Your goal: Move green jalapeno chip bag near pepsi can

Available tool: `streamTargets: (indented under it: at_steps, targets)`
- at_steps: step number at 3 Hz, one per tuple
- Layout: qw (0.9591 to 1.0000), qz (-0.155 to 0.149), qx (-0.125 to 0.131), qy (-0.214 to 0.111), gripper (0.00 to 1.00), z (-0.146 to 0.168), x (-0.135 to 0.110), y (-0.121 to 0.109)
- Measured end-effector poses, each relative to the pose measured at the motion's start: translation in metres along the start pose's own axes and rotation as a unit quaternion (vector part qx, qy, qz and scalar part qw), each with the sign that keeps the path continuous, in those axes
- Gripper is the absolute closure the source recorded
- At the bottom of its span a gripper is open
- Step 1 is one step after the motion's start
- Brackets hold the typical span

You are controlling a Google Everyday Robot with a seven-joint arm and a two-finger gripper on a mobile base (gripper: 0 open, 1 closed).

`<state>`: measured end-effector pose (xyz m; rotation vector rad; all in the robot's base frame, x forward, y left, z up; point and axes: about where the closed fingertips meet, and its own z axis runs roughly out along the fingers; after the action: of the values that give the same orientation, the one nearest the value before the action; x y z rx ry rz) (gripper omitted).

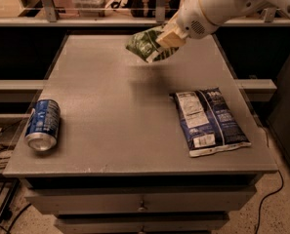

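The jaws are closed on the right-hand edge of the green chip bag (145,44), so the gripper (166,38) holds it clear of the table (110,111), above the far edge, with a soft shadow on the top beneath it. The bag hangs out to the left of the jaws, tilted, gripped by what looks like only a thin strip of crinkly foil. That is the main risk as I judge it: a light, slippery bag pinched at one side may slide out or swing on a long carry. It would then drop in the middle of the table, well short of the goal.

The can (42,125) is well apart from the bag, lying on its side near the front left corner with its silver top toward the front edge. A can on its side can roll, and if the bag or the jaws touch it on the way down, it may be pushed off the left or front edge. Setting the bag down just beside it, not on it, seems the safe course.

The dark blue bag (209,120) lies flat on the right front part, off the straight line from gripper to can, so it should not be in the way. The white arm (217,6) reaches in from the upper right. Nothing lies on the table between the green bag and the can
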<state>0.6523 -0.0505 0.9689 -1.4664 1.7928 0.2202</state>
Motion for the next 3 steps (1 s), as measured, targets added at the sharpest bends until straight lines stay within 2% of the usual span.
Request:
streamTargets:
  at_steps: [1, 2, 3]
  targets:
    - [0.9999, -0.004, -0.013, -0.007, 1.0, 0.004, -0.003, 0.004]
    - [0.996, -0.048, -0.069, -0.03, 1.0, 0.024, -0.032, 0.047]
    - [0.9854, -0.09, -0.129, -0.064, 1.0, 0.044, -0.061, 0.099]
